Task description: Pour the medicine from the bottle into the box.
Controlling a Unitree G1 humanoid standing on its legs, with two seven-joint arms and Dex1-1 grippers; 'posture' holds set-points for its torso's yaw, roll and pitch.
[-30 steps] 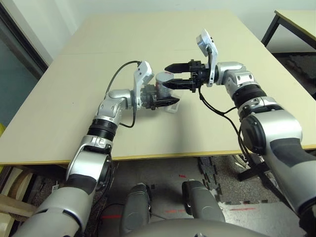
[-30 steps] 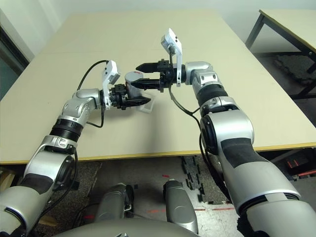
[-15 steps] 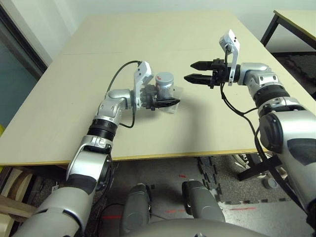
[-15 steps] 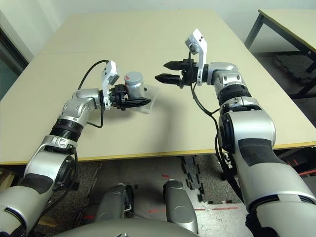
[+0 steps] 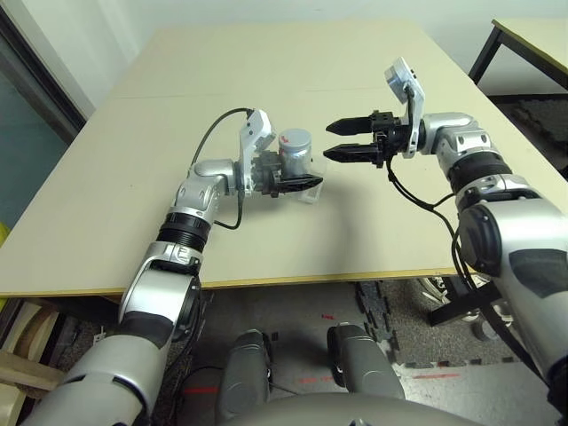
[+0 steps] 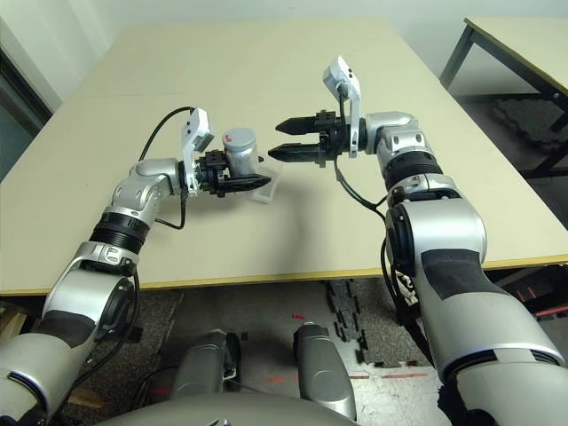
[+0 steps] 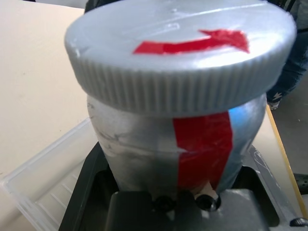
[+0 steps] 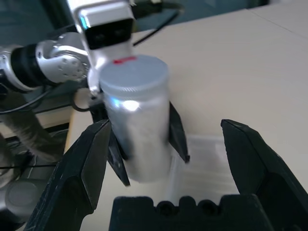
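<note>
Pale beige and bare apart from the work at its middle, the wide counter [image 5: 133, 177] ran back toward a light wall, with a second dark-legged table [image 5: 532, 40] off at the far right corner. Near the centre of the counter the left gripper [image 5: 297, 182] pointed to the robot's right, its black fingers closed around the lower body of the small silvery-grey cylindrical bottle [image 5: 295, 149], which stood upright in the grip. Its ribbed round cap [image 7: 180, 53] was on, a strip of red tape across the cap's top and a red vertical stripe [image 7: 204, 149] running down the body. Just under and beside the bottle, on the side toward the right arm, lay the shallow transparent plastic box [image 5: 315, 182] with rounded corners, flat on the counter; the left wrist view showed one of its clear corners [image 7: 45, 185] below the bottle. Whether any medicine lay in it could not be made out.

Facing the bottle from the other side, the right gripper [image 5: 340, 138] hung level above the counter with its two black fingers spread wide, holding nothing, its tips near the bottle's cap but apart from it
</note>
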